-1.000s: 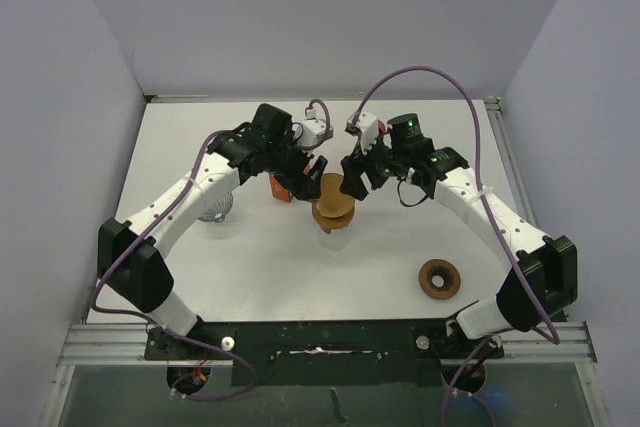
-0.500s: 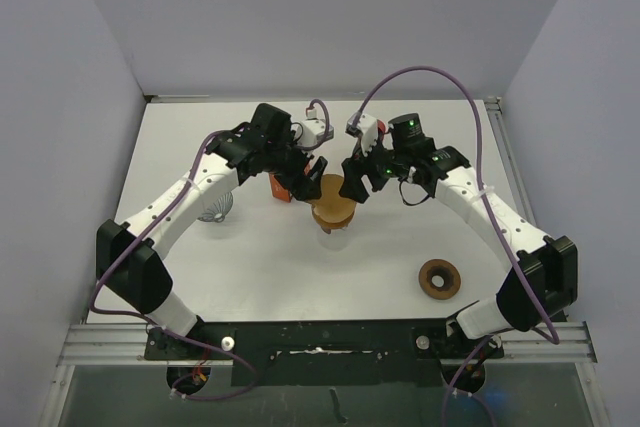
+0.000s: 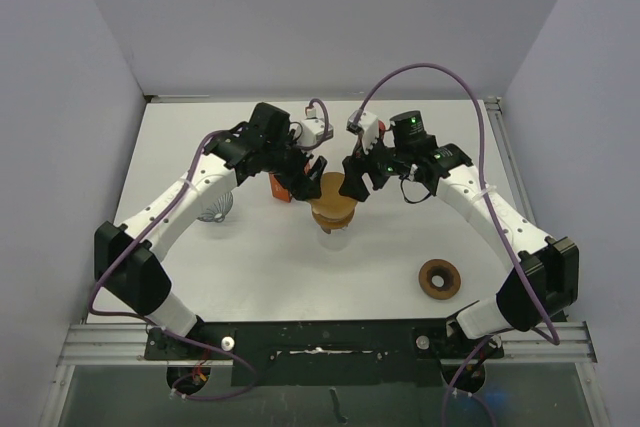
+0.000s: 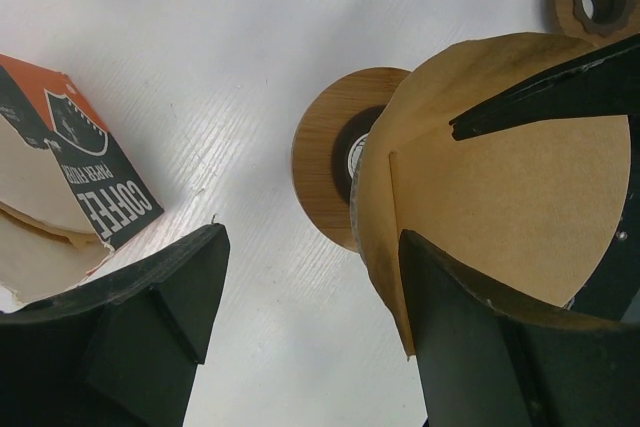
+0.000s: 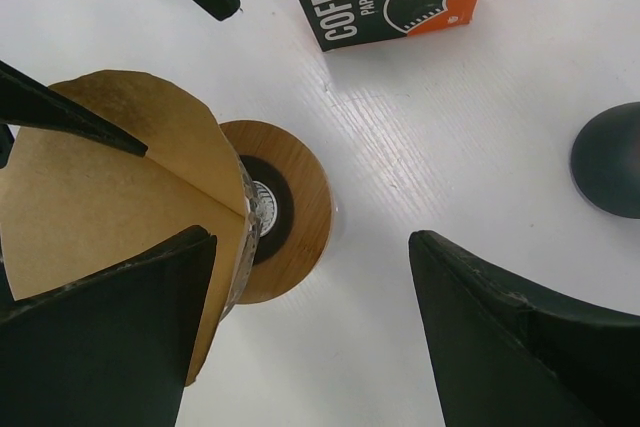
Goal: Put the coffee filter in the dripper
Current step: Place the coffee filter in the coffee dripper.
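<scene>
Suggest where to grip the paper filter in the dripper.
Pinch the paper filter at its free top rim, from above, one finger inside and one outside. It is a thin open cone with its tip down in the dripper, so squeezing across it would likely crush it.

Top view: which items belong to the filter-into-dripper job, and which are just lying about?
Job:
- coffee filter
- dripper, the one with the wooden collar

Lying about:
- coffee filter box
- wooden ring
- see-through rounded item by the left arm, unclear what it is
</scene>
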`<state>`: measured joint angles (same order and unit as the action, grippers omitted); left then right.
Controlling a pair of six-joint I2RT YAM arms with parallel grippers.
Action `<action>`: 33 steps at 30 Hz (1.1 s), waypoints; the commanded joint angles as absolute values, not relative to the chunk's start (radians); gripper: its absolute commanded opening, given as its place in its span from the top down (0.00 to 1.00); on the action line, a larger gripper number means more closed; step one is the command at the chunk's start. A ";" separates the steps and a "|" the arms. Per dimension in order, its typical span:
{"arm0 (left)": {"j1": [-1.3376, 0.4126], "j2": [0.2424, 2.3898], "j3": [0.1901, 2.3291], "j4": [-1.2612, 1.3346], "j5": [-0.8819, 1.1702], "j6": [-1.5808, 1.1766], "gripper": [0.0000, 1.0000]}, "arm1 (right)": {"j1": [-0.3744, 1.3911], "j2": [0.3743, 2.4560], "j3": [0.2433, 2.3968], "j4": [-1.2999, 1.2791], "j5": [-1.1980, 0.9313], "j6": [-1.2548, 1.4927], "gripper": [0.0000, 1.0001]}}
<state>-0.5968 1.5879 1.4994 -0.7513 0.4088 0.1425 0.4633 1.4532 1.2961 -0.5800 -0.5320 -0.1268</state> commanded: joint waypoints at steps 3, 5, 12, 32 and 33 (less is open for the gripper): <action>-0.596 1.540 1.563 -0.707 0.433 0.158 0.33 | 0.454 1.456 1.355 -0.568 -0.552 -0.138 0.19; -0.596 1.540 1.570 -0.708 0.434 0.158 0.33 | 0.454 1.457 1.361 -0.573 -0.559 -0.140 0.19; -0.596 1.536 1.591 -0.721 0.433 0.169 0.33 | 0.453 1.456 1.379 -0.585 -0.597 -0.146 0.15; -0.510 1.435 1.639 -0.745 0.465 0.184 0.33 | 0.285 1.385 1.482 -0.600 -0.704 -0.123 0.12; -0.498 1.429 1.637 -0.743 0.465 0.179 0.33 | 0.276 1.382 1.484 -0.595 -0.687 -0.118 0.12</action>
